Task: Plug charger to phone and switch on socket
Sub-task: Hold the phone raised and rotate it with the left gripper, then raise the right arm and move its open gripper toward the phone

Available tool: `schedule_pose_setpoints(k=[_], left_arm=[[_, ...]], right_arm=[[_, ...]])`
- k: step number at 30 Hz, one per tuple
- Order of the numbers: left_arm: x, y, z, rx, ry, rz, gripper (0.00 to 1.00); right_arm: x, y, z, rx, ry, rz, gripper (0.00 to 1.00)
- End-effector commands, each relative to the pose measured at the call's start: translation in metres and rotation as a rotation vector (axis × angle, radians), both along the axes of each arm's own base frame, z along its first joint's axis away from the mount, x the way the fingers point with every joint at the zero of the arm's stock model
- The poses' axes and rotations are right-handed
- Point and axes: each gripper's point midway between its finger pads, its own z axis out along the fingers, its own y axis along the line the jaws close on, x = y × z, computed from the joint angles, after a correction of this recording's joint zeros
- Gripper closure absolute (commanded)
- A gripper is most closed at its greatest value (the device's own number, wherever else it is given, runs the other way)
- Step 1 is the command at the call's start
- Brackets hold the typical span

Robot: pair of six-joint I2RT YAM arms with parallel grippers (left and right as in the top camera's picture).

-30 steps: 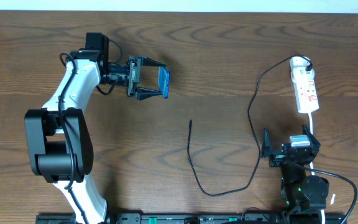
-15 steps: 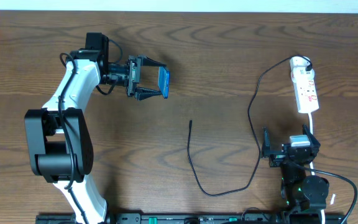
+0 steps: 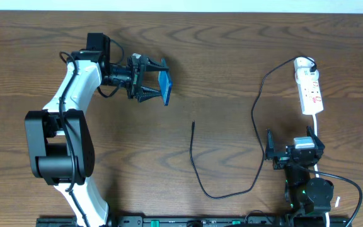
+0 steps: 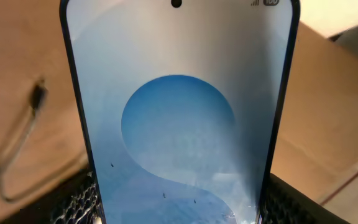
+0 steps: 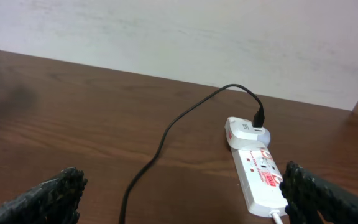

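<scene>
Phone (image 3: 164, 87) at a new tilt

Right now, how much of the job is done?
Done: the phone is picked up. In hand: the left end effector grips it. Left: the cable tip lies loose on the table, and the right end effector sits open, not touching the strip.

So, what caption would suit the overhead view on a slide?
Left fingers hold the phone; the charger lies loose on the table, its far end plugged in at the socket.
</scene>
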Motion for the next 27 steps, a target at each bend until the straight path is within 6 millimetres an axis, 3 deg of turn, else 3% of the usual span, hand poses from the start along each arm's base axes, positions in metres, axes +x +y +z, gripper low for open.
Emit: schedule_pose_setpoints(k=[1,9,22,27], left_arm=[[0.0,0.001,0.009,0.021,-0.223,-0.062,0.92],[0.002,0.001,0.01,0.029,-0.347,-0.098,0.93],[0.035,0.0,0.025,0.002,-0.377,-0.015,0.93],[0.053,0.001,0.035,-0.009,-0.385,0.036,0.93]], right_arm=[[0.0,-0.001,-0.001,-0.011,0.001,-0.001,0.01],[0.0,-0.001,-0.001,-0.011,0.001,-0.001,0.01],[0.0,-0.001,0.0,-0.011,-0.002,-0.001,0.01],[0.0,0.01,0.012,0.01,-0.048,0.058,0.01]])
